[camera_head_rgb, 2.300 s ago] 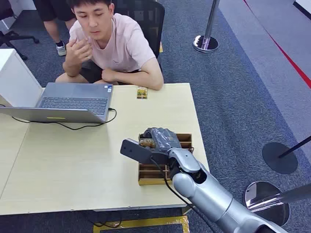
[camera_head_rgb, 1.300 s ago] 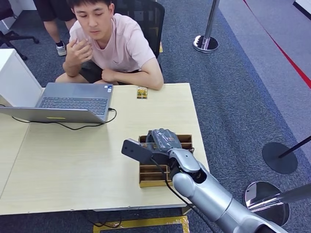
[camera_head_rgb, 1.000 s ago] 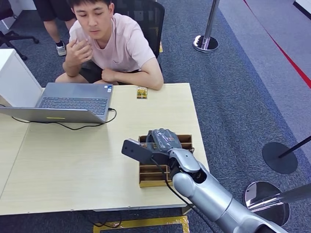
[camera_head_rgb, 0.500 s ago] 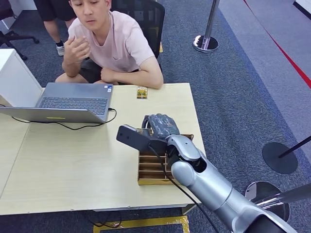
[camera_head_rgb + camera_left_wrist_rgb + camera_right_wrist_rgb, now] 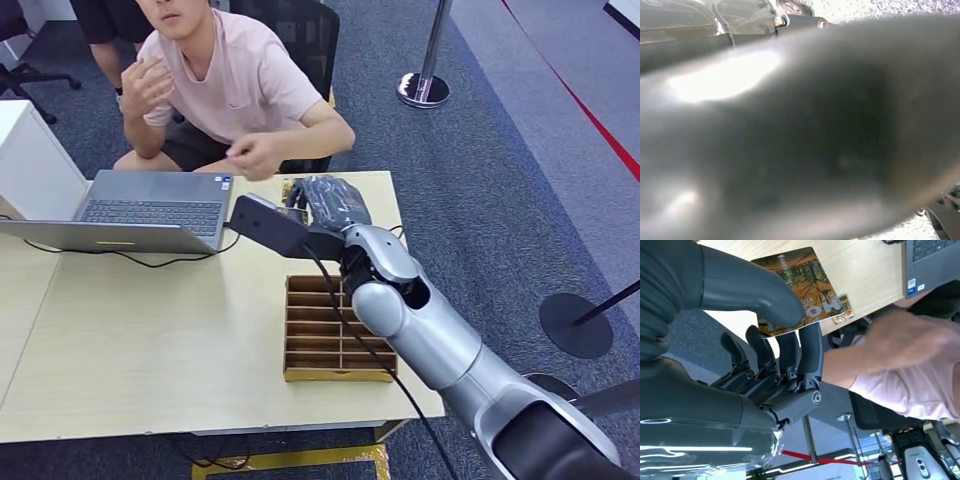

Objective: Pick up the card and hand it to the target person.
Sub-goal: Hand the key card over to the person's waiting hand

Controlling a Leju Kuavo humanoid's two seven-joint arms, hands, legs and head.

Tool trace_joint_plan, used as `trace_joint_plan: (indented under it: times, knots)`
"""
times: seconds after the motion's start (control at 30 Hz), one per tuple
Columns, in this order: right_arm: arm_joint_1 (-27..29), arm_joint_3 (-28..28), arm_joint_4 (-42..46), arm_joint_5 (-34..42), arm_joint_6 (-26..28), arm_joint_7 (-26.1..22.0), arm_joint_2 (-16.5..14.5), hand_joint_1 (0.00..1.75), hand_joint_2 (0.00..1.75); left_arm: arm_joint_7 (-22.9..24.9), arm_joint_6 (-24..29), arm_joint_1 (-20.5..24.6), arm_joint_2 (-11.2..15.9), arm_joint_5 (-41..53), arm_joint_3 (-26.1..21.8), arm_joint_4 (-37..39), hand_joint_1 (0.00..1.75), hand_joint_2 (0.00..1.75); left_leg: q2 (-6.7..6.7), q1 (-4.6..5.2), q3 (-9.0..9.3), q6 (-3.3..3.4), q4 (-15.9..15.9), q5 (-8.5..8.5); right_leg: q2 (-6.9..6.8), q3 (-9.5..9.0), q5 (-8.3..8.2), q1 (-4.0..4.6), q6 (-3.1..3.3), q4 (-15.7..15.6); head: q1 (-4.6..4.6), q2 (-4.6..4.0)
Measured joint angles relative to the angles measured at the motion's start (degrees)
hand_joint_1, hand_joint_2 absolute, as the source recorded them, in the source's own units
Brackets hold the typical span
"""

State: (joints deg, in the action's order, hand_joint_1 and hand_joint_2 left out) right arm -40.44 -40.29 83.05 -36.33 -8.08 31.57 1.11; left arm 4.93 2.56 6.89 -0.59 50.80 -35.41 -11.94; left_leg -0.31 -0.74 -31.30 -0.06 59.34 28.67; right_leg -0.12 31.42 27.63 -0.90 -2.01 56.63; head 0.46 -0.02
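Card (image 5: 798, 287), printed with an orange-brown leaf pattern, is pinched between thumb and dark fingers (image 5: 808, 347) of the right hand (image 5: 328, 205), raised above the table's (image 5: 151, 320) far edge. Left of the hand sits a laptop (image 5: 143, 210). Just beyond it, the person's hand (image 5: 253, 155) reaches in. Behind the hand, toward the robot, lies a wooden slotted tray (image 5: 336, 335). Left hand: state cannot be determined.

From my head view the light is even and bright, with soft shadows under my right arm on the bench (image 5: 151, 330). The person's reaching hand (image 5: 904, 340) smears with motion blur in my right wrist view. My left wrist view is a dark, unfocused mass with one glare patch upper left.
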Motion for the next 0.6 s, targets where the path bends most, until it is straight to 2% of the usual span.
trace_joint_plan:
  times: [0.3,0.6]
  knots:
    - [-5.26,-0.04,-11.61,1.45,0.03,1.02,-3.69,1.4,1.75,0.16,0.0,0.64,-0.04,0.02,0.91,-0.17,0.0,0.0,-0.01,0.0,0.0,-0.01,0.0,-0.05,0.0,0.0,0.0,0.0,0.0,0.02,0.0,0.0]
    - [-7.94,0.45,-19.93,1.84,1.39,2.09,-4.89,1.38,1.75,0.68,-0.11,0.83,-0.04,0.88,2.25,-0.17,0.0,0.0,-0.01,0.0,0.0,-0.01,0.01,-0.05,-0.01,0.01,-0.01,0.0,0.0,0.01,0.0,0.01]
